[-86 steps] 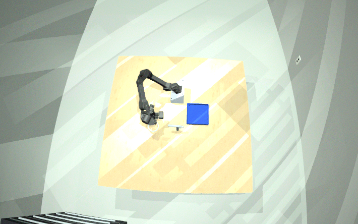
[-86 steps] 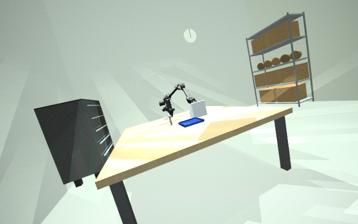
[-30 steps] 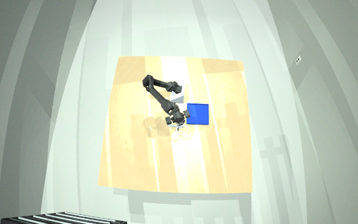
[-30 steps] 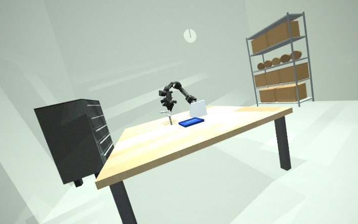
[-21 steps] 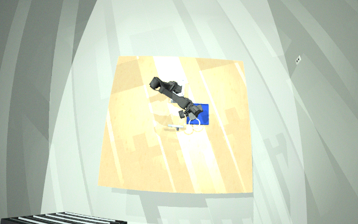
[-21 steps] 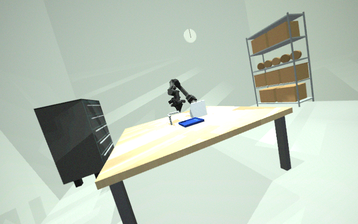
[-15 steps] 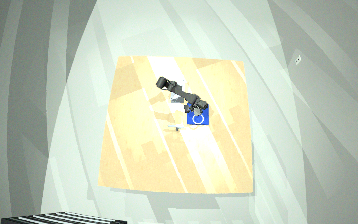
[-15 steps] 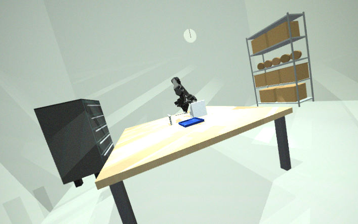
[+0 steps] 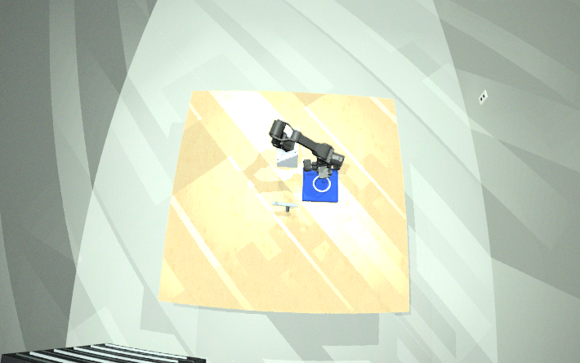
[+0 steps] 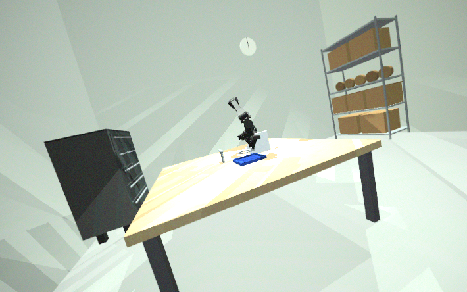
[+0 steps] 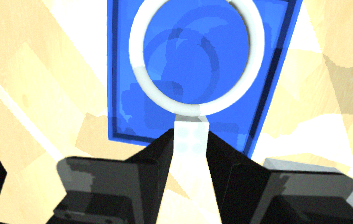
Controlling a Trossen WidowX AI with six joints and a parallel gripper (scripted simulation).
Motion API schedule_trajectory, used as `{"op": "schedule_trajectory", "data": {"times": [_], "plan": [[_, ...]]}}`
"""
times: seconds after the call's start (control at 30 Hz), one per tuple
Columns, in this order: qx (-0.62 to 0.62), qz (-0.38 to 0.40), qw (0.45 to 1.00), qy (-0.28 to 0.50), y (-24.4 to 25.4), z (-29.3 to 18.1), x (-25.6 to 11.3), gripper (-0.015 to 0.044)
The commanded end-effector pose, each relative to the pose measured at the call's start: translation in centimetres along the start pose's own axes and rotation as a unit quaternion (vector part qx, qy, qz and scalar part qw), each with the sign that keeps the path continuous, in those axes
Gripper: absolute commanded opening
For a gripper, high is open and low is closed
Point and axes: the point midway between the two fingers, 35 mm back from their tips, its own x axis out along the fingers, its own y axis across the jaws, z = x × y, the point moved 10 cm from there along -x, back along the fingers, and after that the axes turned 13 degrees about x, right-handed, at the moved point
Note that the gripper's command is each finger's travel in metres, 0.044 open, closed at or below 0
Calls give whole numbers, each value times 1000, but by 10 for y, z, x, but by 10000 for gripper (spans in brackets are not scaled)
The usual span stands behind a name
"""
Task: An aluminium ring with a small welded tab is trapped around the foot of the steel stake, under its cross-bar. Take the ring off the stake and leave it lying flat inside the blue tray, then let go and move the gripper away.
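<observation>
My gripper is shut on the welded tab of the pale aluminium ring. The ring is off the stake and roughly level, in the air above the blue tray. Its shadow falls on the tray floor in the wrist view. From above, the ring's outline lies within the tray's. The steel stake stands upright with its cross-bar on top, and nothing is around it. The exact height of the ring is hard to tell.
The stake is left of the tray in the top view. A white upright panel stands behind the tray near the arm's base. The wooden table carries everything. A dark drawer cabinet and shelving are beyond the table.
</observation>
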Motion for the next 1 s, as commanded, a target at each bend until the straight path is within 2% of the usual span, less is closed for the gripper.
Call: {"op": "schedule_trajectory", "data": {"times": [0.0,0.2,0.73,0.77,0.97], "plan": [[3,-5,1000,1,0,-4,17,0],[3,-6,1000,1,-1,-5,29,0],[5,-7,1000,6,-1,-4,22,420],[5,-7,1000,6,0,-2,14,440],[4,-6,1000,7,2,4,-73,440]]}}
